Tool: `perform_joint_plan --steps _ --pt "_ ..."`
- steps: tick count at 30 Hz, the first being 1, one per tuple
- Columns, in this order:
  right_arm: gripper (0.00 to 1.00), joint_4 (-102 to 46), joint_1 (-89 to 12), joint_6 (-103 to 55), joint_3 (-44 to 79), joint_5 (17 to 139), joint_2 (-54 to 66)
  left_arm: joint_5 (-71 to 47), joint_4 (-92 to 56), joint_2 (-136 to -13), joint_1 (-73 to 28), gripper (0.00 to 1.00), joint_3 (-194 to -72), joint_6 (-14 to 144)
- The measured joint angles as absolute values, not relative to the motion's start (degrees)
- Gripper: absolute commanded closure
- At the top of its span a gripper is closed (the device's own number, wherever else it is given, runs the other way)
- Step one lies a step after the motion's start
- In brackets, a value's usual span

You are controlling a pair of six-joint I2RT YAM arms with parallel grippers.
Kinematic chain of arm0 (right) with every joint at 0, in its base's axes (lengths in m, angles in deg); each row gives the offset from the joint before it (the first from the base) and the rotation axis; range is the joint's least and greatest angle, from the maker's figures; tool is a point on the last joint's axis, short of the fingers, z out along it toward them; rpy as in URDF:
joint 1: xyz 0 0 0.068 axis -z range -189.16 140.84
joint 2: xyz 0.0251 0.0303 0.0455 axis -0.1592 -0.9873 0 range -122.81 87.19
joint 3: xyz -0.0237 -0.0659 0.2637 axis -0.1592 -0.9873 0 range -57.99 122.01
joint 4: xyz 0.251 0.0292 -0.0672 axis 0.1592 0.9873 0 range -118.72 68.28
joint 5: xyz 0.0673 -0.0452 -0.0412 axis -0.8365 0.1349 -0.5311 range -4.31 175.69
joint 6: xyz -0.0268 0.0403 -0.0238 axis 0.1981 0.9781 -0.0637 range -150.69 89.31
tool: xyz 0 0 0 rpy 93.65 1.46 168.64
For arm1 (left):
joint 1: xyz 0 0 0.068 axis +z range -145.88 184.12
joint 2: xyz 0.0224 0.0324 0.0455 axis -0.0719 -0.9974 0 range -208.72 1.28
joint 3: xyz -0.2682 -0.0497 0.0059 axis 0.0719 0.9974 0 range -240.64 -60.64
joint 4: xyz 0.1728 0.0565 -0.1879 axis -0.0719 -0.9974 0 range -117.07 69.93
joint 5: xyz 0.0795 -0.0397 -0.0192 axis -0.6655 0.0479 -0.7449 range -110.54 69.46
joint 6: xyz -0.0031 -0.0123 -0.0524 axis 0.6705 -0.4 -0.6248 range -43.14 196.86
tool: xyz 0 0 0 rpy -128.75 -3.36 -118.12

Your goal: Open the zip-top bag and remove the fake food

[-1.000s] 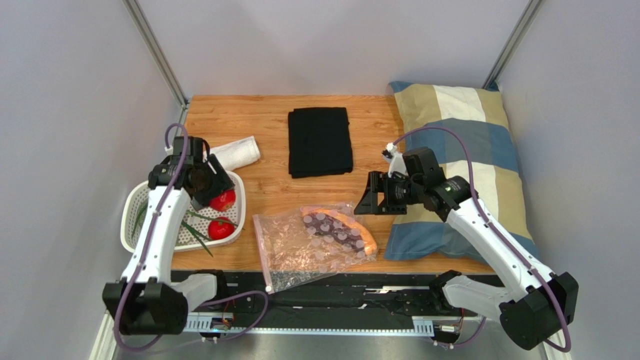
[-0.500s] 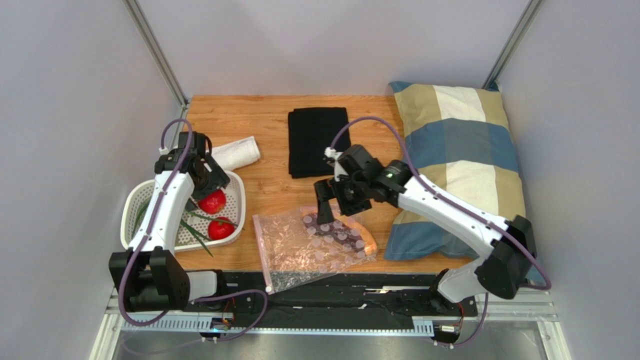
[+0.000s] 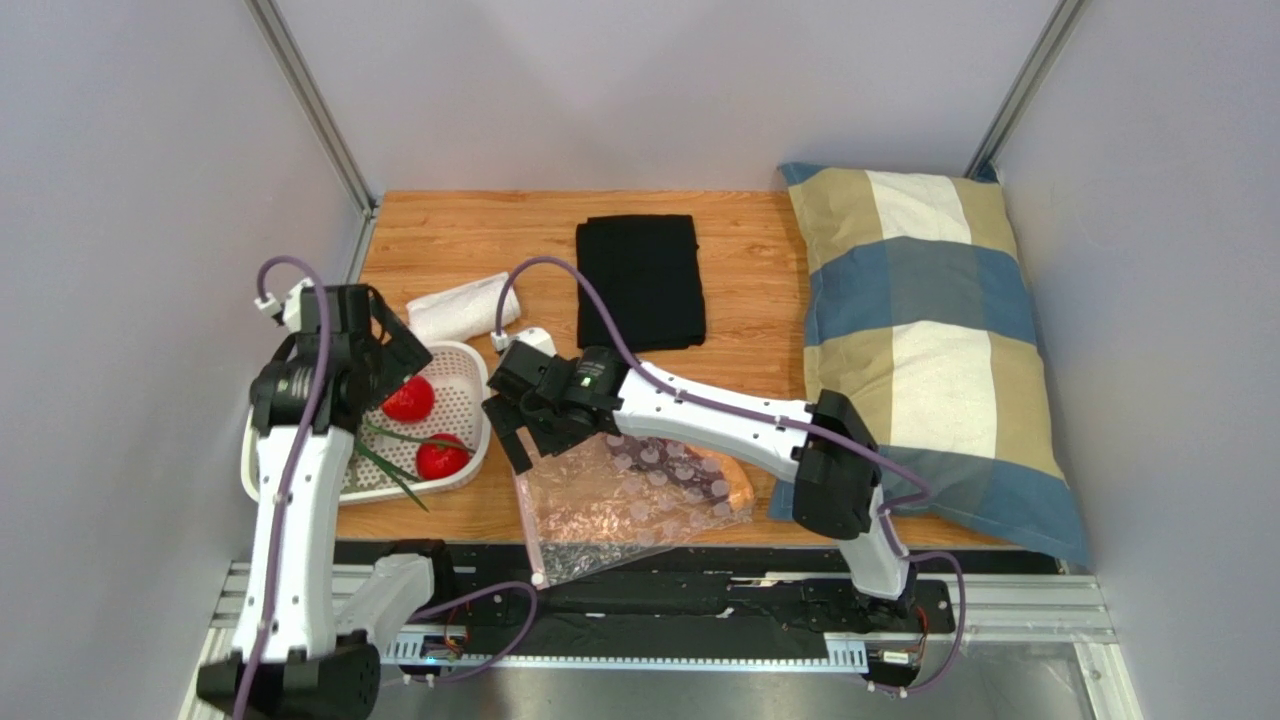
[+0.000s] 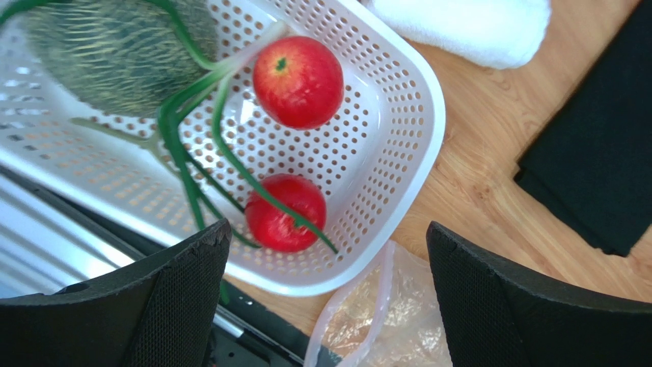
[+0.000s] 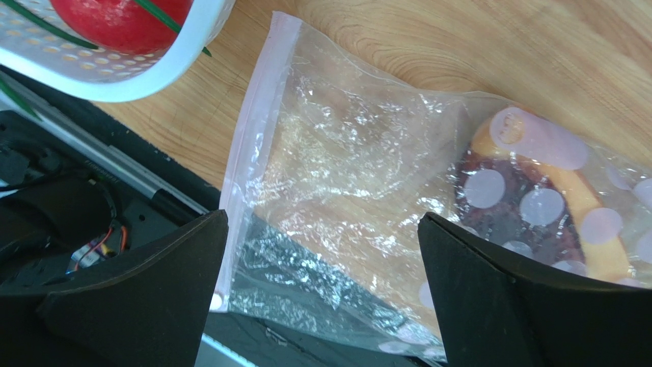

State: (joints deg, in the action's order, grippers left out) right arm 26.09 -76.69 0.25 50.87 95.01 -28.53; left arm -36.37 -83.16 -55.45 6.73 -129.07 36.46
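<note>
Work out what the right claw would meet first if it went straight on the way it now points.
Probably the zip-top bag: the open right claw points down at its clear stretch near the zip strip, with the orange piece inside off to one side.

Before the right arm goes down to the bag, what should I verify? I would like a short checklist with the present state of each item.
1. Right gripper open: ok.
2. It hangs above the zip-top bag, near the zip strip: ok.
3. Zip strip open: cannot tell.
4. Bag empty: not ok, the orange piece is inside.
5. Left gripper open, holding nothing, above the basket: ok.
6. Red fruits and green bunch in the basket: ok.
</note>
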Motion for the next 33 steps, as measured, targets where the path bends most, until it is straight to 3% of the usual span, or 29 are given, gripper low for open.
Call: perform_joint_plan --steps 7,13,17,19,21,22,24,27,28,33 --pt "0.0 28.1 -80.7 2.5 55.5 100.3 -34.5 -45.2 -92.2 -38.2 4.6 0.01 -135.6 35.8" --pt "0.07 28.1 -82.9 3.4 59.9 101.9 -38.9 -45.4 -95.9 -36.4 4.5 0.01 -131.2 32.9" --pt "0.28 29.0 -83.4 4.5 60.1 102.8 -42.0 -42.8 -96.8 -35.1 4.5 0.07 -129.8 32.3" --pt "0.52 29.1 -83.4 4.7 59.4 103.4 -42.8 -40.9 -97.0 -33.2 4.5 0.16 -129.8 32.5" --pt "0.7 29.3 -83.3 4.5 58.3 104.1 -42.8 -37.9 -97.1 -31.2 4.5 0.19 -129.8 32.9" --pt "0.85 29.3 -83.2 4.6 57.9 104.3 -42.8 -36.0 -97.2 -30.5 4.5 0.22 -129.8 33.2" --pt "0.98 29.3 -83.0 4.6 57.3 104.7 -42.8 -31.2 -96.9 -29.5 4.5 0.27 -129.1 33.8" --pt "1.0 29.3 -82.8 4.1 56.2 105.1 -42.4 -22.2 -95.4 -28.6 4.5 0.37 -124.8 35.2" --pt "1.0 29.4 -82.5 4.0 55.5 105.1 -41.8 -18.1 -93.9 -28.2 4.5 0.45 -121.9 35.9" --pt "1.0 30.3 -81.4 3.9 51.2 103.5 -35.1 0.8 -86.9 -26.5 4.5 0.55 -109.4 36.4"
